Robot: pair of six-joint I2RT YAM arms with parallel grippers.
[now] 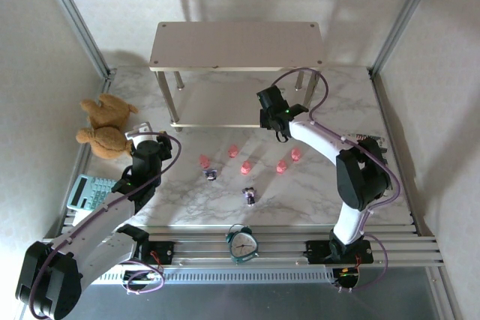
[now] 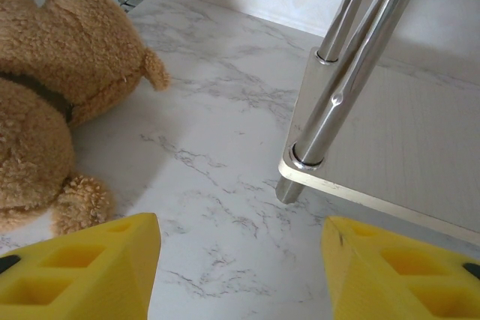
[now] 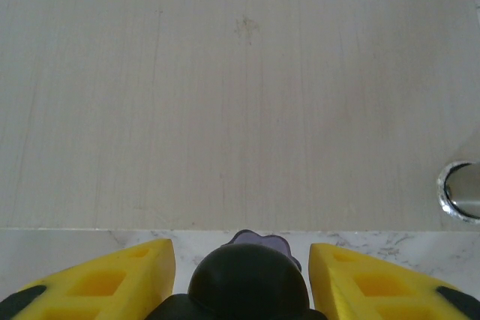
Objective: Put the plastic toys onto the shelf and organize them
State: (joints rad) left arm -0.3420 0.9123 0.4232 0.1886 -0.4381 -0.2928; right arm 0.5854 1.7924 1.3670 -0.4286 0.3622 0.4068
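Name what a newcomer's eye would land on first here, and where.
The big pale shelf at the back stands out first, with a brown teddy bear to its left. Small pink toys lie scattered in front, and the right gripper holds a dark toy at the shelf's lower level.

Just before the shelf [image 3: 240,95]'s near edge, the dark toy [image 3: 247,282] is cut off at the picture's bottom. Left of the shelf, the teddy bear [image 2: 45,110] is cropped.
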